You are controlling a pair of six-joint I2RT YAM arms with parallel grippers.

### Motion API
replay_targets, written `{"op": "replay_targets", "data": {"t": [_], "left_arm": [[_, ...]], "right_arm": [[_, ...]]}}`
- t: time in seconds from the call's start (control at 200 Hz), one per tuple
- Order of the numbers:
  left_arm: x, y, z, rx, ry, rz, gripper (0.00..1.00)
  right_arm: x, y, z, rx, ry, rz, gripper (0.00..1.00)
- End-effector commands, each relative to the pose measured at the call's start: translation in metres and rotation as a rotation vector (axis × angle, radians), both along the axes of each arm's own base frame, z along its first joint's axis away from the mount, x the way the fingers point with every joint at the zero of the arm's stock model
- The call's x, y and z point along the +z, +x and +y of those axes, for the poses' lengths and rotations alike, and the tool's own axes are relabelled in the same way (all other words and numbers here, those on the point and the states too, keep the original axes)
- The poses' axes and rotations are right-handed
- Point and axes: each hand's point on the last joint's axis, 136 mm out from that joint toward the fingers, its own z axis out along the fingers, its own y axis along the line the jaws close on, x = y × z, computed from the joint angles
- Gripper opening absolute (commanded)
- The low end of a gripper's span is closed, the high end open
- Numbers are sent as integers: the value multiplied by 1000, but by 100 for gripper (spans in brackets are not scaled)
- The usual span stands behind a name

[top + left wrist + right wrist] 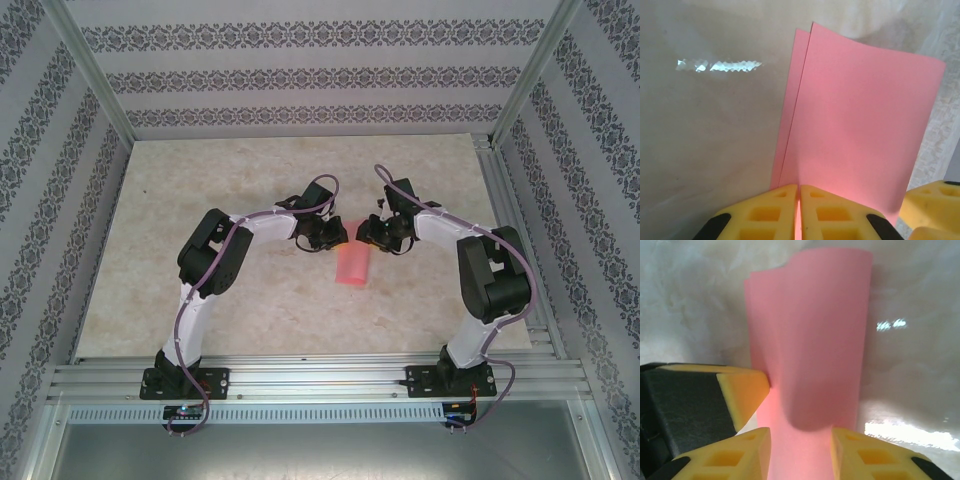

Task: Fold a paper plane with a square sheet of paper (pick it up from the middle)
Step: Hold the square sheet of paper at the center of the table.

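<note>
- While doubled over into two layers w/ edges slightly offset, the sheet (353,266) sat over the middle of the table (200,200), btwn the two claws.
- L claw (799,189): fingers pressed together, pinching the sheet partway along its length. Judged purpose: to anchor both layers so they could not slide apart.
- R claw (800,434): fingers stood apart w/ the curled sheet btwn them, just beside the L claw. Whether they gripped or merely straddled the paper could not be told. Judged purpose: a second hold partway along the sheet, prob. to square the layers or firm the crease.
- Both holds sat partway along and left both ends free, hence the bow across the sheet.
- Long axis: ran between the claws toward the near table edge. One free end pointed nearward, the other away.
- Contact btwn free ends and table: not resolvable.
</note>
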Motion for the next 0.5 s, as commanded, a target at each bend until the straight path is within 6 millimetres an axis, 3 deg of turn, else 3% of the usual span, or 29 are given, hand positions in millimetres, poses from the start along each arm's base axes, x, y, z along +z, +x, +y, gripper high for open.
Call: {"op": "replay_targets", "data": {"t": [0.0,0.245,0.495], "left_arm": [[-13,-7,1,-21,54,11,13],[-13,-8,1,-23,56,13,13],[-12,-6,-1,-28,51,13,13]], "right_arm": [[11,3,9,11,65,-37,36],[29,1,-6,0,-4,-70,45],[38,-4,14,39,116,-70,41]]}}
